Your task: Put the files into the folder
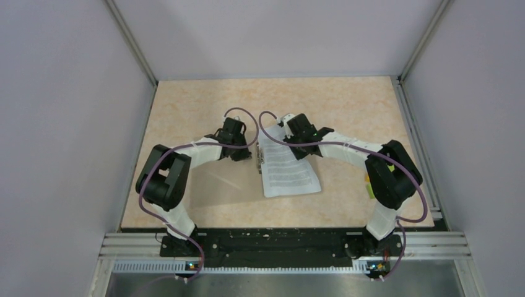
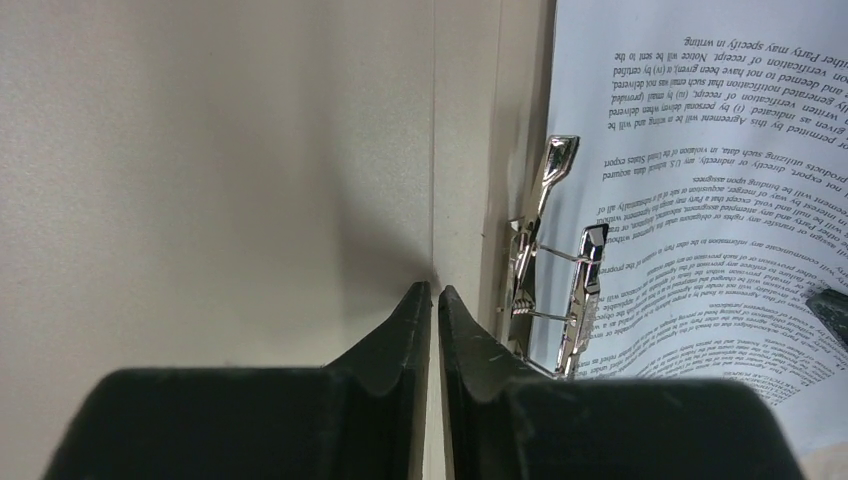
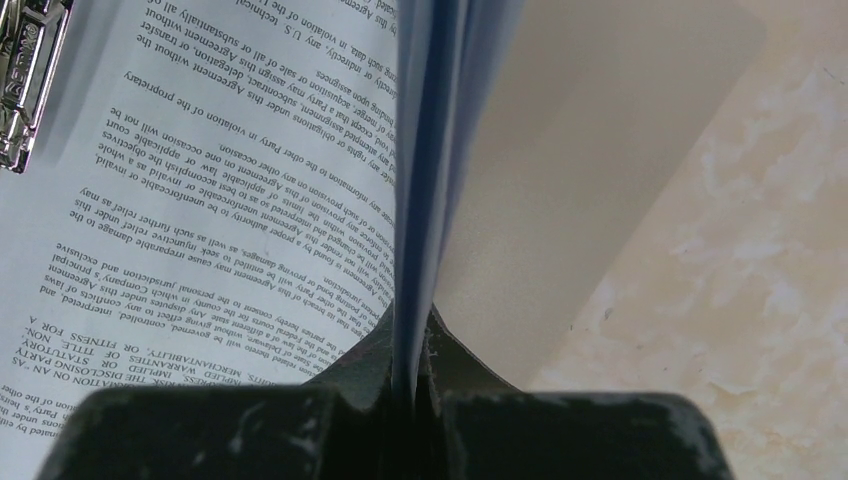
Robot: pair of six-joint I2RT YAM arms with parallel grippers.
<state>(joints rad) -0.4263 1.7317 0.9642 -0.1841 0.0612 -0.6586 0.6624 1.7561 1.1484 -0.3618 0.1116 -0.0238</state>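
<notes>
Right gripper (image 3: 410, 335) is clamped on the raised edge of the files (image 3: 230, 200), whose sheets are too thin to count. The flat page to its left reads "Agreement" and "WARRANTIES". One folder (image 3: 560, 150) lies underneath, showing to its right. Left gripper (image 2: 435, 292) has its jaws nearly together over the folder; whether it grips anything is unclear. One metal clip (image 2: 560, 270) sits just to its right.

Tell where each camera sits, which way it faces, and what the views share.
Top camera: above and behind the arm bases, looking down on the table; both arms, left gripper and right gripper show.
Left wrist: on the left arm, looking past its fingers at the folder and clip.
Right wrist: on the right arm, looking past its fingers, shut on lifted papers.
Shared: all three see the papers and clip.
</notes>
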